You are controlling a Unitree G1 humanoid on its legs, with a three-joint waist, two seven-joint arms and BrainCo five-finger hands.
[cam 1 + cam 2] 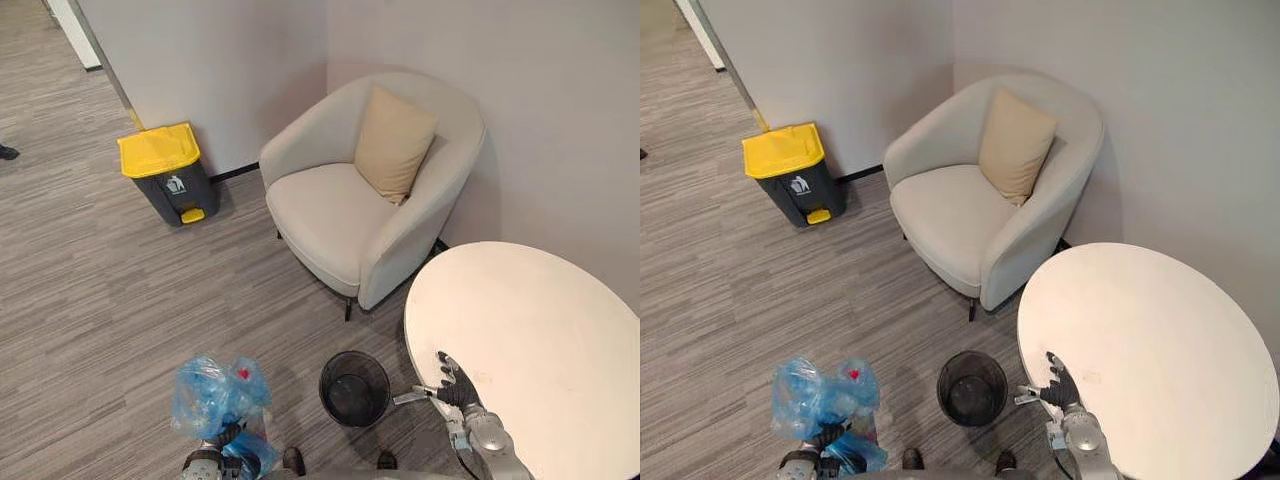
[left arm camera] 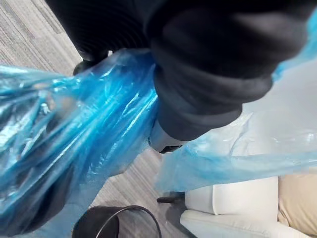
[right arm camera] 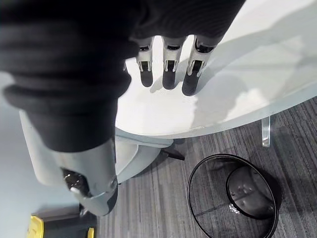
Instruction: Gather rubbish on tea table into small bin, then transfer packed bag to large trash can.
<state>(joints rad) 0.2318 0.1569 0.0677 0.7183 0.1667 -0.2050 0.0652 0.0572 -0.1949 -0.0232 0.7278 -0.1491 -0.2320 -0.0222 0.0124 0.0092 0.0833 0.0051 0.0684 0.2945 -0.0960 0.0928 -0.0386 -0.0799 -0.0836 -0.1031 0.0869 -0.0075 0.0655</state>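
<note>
Scene with blue bag (image 1: 210, 392) in left hand (image 1: 205, 462)

The hand was clamped on the bag, near the black mesh bin (image 1: 328, 382) on the floor. The right hand (image 1: 458, 388) was over the edge of the white table (image 1: 540, 330), fingers (image 3: 169, 69) straight. The yellow-lidded trash can (image 1: 165, 172) stood well apart.
</note>
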